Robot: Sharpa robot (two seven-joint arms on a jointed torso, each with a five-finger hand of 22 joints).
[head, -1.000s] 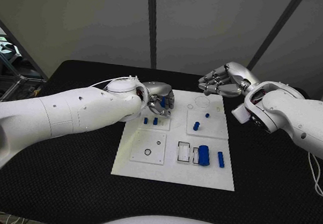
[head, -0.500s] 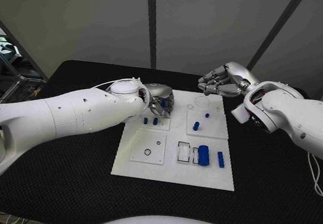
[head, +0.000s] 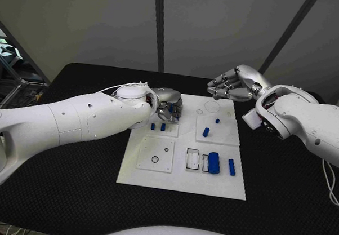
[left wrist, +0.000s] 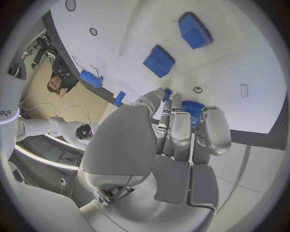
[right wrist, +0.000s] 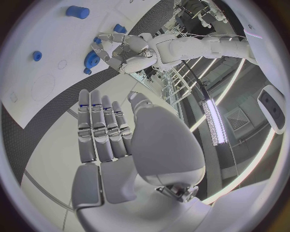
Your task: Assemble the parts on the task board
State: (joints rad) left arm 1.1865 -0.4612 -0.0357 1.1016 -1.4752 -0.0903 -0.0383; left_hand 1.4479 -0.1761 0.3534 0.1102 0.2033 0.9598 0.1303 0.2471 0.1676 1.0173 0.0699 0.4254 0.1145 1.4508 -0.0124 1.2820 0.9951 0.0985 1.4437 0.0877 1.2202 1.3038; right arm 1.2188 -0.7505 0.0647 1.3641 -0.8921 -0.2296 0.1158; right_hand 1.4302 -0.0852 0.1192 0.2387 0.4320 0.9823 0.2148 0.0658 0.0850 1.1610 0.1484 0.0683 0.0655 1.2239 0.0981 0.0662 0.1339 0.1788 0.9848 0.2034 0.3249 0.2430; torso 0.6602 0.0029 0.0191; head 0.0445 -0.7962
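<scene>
While left robot hand (left wrist: 175, 140) pinches blue gear (left wrist: 192, 107), seemingly; right robot hand (right wrist: 121, 140) released; no legible writing.

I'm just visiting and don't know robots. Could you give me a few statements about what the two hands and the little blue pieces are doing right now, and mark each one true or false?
1. The left hand is at the far part of the task board, its fingers around a blue toothed part. True.
2. The right hand holds a blue part. False: it holds nothing and is raised over the board's far edge.
3. A large blue cylinder lies on the near part of the board, a slimmer blue piece beside it. True.
4. The board lies on a white table. False: the table is black.
5. The two hands touch each other. False: they are apart.
</scene>
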